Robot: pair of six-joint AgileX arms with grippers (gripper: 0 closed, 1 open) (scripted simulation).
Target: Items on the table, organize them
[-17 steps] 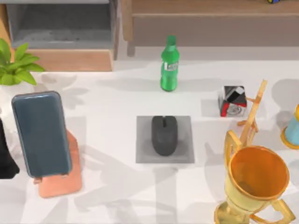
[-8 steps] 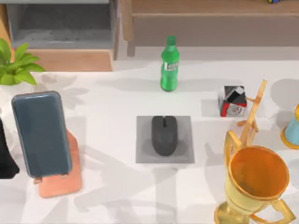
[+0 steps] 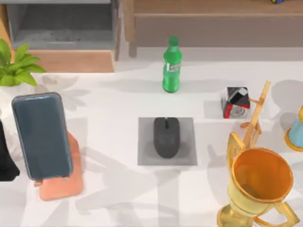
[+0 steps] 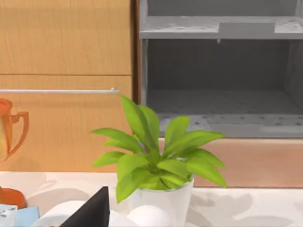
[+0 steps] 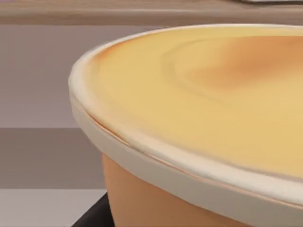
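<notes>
The dark blue-grey smartphone leans upright on an orange stand at the left of the white table. The black mouse lies on a grey mat in the middle. A black part of my left arm sits at the left edge, just beside the phone and apart from it. In the left wrist view a dark piece of my left gripper shows in front of a potted plant. A dark corner of my right gripper sits close under the pale rim of a round orange and yellow object.
A green bottle stands at the back centre. A black, red and white cube, a thin wooden stand and a big gold trophy crowd the right side. A blue object sits at the right edge, with wooden furniture behind.
</notes>
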